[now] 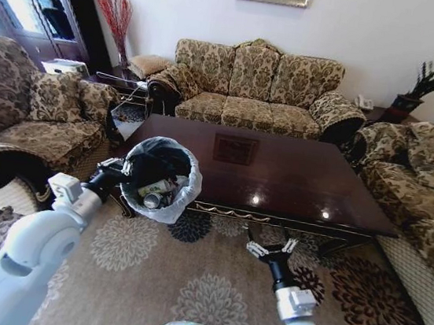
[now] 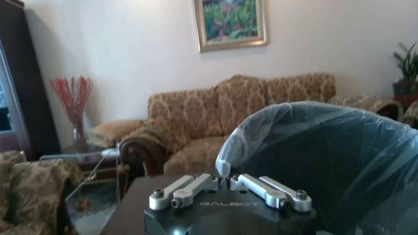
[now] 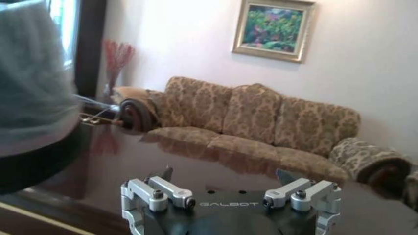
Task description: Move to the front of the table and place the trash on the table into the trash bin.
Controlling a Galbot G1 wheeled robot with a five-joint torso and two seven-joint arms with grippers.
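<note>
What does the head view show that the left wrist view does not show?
Head view alone: trash already inside the trash bin, the open right gripper below the table edge, the patterned carpet. Both: red branches in a vase, the bin's bag, the left gripper shut on its rim, the sofa.

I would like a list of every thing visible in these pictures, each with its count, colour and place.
table: one, dark brown, before the robot.
trash bin: one, black with whitish bag, held at the table's left front corner.
trash: a few pieces, one a silver can, inside the bin.
sofas: three, brown patterned, around the table.
painting: one, gold frame, on the wall.
red twigs: one bunch, back left corner.
plant: one, green, back right.
left gripper: shut on the bag's rim.
right gripper: open, at the table's front edge.
</note>
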